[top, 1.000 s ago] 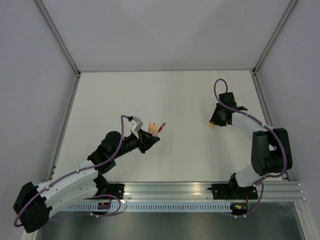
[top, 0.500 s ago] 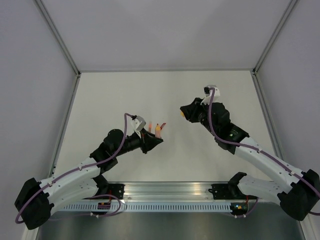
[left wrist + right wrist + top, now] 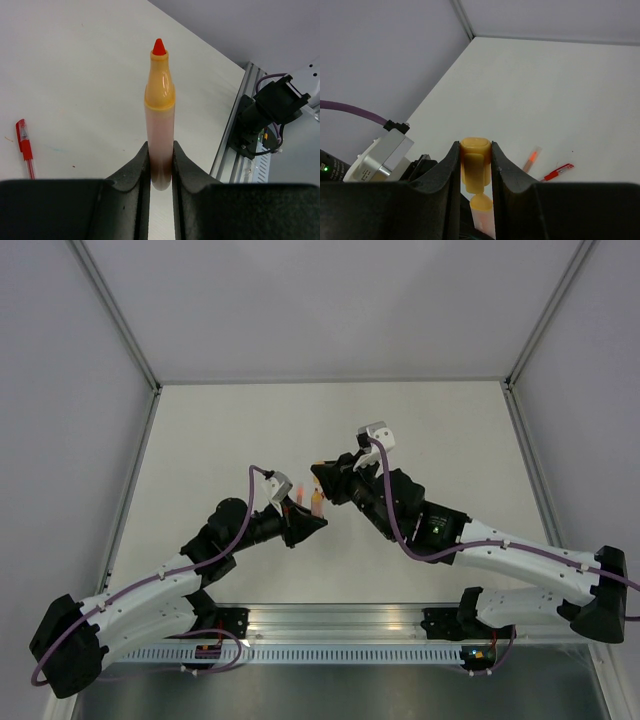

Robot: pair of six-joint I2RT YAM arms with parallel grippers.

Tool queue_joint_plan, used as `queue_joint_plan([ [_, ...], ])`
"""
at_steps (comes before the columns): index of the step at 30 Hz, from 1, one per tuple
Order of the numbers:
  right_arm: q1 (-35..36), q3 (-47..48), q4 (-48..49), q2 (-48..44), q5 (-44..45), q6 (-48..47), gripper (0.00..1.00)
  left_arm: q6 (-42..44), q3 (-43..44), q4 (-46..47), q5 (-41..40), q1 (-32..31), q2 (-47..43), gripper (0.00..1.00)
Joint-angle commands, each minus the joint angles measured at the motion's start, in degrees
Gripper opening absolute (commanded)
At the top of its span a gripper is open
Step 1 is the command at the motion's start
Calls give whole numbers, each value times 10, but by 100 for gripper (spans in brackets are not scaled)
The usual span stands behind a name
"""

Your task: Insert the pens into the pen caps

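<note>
My left gripper [image 3: 161, 147] is shut on the lower end of an orange pen [image 3: 160, 115], which points away from the fingers with its red tip [image 3: 159, 47] bare. My right gripper [image 3: 475, 147] is shut on a stubby orange pen cap [image 3: 475, 160]. In the right wrist view the cap sits just in front of the pen's orange nose [image 3: 481, 202], close to it and roughly in line. From above, the two grippers [image 3: 311, 523] [image 3: 323, 479] meet over the table's middle, with the pen [image 3: 316, 502] between them and the cap partly showing.
A red pen [image 3: 25, 152] [image 3: 559, 171] lies on the white table. Beside it lies a thin translucent orange-pink stick [image 3: 532, 158]. The aluminium rail [image 3: 400, 625] runs along the near edge. Grey walls close in the left, back and right sides.
The right arm has swung left from the table's right side to the middle, carrying the cap up to the pen's tip. The left arm has barely moved.
</note>
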Motion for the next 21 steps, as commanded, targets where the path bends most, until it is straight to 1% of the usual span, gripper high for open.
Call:
queue_joint_plan([
  [1,12,41,19,18,49,-27,0,-18,22,34,14,-2,-3,2],
  [7,36,50,17,34,78,-45,0,-20,19,33,13,-2,-16,2],
  [11,46,50,14,36,80,-43,0,-22,20,31,10,-3,-18,2],
  [17,76,48,0,47,117,-56,0,-23,19,29,5,-3,-24,2],
  [21,94,41,-6,53,164,-66,0,-24,17,27,-1,-2,-32,2],
])
